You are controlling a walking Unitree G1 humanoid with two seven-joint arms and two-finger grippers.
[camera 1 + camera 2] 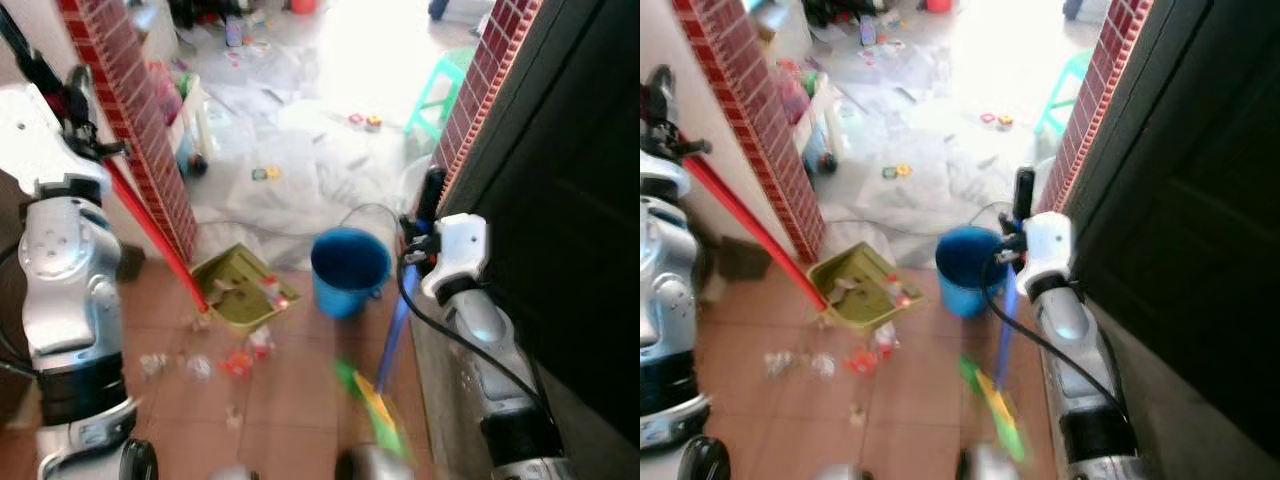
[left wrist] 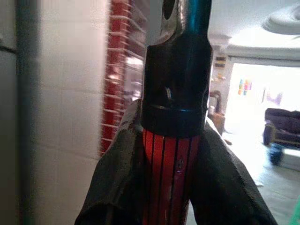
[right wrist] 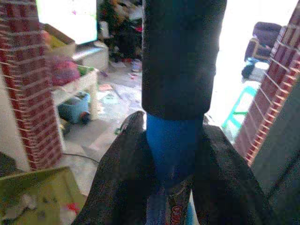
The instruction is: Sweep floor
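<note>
The right hand (image 3: 173,154) pinches the blue handle of a broom (image 1: 398,320), whose green bristles (image 1: 372,400) meet the tiled floor (image 1: 300,390) just in front of the robot. The left hand (image 2: 171,159) is pressed around the red handle of a dustpan (image 1: 150,225); its yellow-green pan (image 1: 240,285) is held above the floor beside a brick pillar (image 1: 140,120). Bits of litter (image 1: 235,360) lie scattered near the pan. A blue bucket (image 1: 348,270) stands just beside the pan, between it and the broom.

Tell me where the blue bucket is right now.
In the left eye view, the blue bucket stands on the tiled floor near the middle, just right of the green dustpan and left of the right gripper.
</note>
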